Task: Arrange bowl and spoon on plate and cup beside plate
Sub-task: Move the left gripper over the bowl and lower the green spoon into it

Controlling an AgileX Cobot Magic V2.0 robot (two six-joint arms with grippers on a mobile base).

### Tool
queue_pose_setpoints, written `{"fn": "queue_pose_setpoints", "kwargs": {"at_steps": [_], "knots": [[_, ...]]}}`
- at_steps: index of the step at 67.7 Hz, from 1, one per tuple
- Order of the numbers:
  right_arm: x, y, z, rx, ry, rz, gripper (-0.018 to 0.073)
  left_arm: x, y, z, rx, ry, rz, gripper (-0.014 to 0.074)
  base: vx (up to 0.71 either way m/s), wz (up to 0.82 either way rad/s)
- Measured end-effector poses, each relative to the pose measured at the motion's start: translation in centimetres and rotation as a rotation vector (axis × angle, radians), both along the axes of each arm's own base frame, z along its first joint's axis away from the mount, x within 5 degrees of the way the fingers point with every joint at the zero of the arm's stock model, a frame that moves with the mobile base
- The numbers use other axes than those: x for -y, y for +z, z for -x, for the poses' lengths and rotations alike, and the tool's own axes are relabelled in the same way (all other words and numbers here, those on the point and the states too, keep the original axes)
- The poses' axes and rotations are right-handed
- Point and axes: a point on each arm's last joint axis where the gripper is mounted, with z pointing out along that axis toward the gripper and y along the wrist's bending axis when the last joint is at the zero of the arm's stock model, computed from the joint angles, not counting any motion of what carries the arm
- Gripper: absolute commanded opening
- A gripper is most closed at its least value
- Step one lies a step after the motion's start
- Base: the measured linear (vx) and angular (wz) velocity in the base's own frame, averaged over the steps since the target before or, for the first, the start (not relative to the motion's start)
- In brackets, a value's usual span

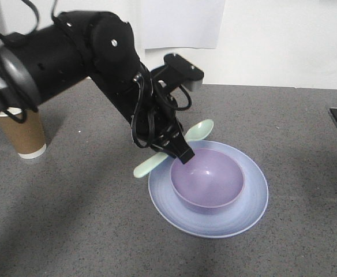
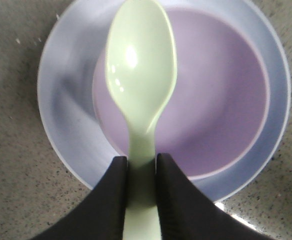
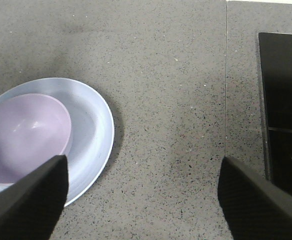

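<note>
- The counter [image 1: 70, 231] is dark grey stone with fine pale speckles, and the arm's shadow falls across its left part.
- A thin straight seam [image 3: 226, 100] runs through the counter in the right wrist view, and a glossy black panel [image 3: 286, 100] lies flat just past it.
- Behind the counter stands a plain white wall [image 1: 284, 40] with a white sheet [image 1: 183, 23] hanging on it.
- The plate [image 1: 255, 202] lies flat near the counter's middle, with the bowl [image 1: 212, 176] upright inside it.
- The left gripper [image 1: 179, 151] has its jaws closed on the spoon [image 1: 200, 131], pinching the handle just below the head; the head hangs over the bowl and plate.
- The cup [image 1: 24, 135] stands upright at far left, well apart from the plate.
- The right gripper [image 3: 142, 159] hangs over bare counter beside the plate, jaws spread wide and holding nothing.
</note>
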Motion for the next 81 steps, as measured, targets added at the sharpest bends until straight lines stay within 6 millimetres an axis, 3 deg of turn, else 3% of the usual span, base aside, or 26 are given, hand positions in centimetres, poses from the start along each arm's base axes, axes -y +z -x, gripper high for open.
{"fn": "queue_pose_setpoints", "kwargs": {"at_steps": [13, 42, 81], "knots": [[0.0, 0.0, 0.0, 0.0, 0.0, 0.0, 0.0584, 0.5, -1.8, -0.6, -0.047, -0.001, -0.023, -0.0002, 0.0, 0.0], [0.0, 0.0, 0.0, 0.0, 0.0, 0.0, 0.0584, 2.2, -1.9, 0.7, -0.06, -0.048, -0.01, 0.003, 0.0, 0.0], [0.0, 0.0, 0.0, 0.0, 0.0, 0.0, 0.0584, 2.3, -1.9, 0.8, -0.06, -0.051, -0.01, 0.0304, 0.0, 0.0]]}}
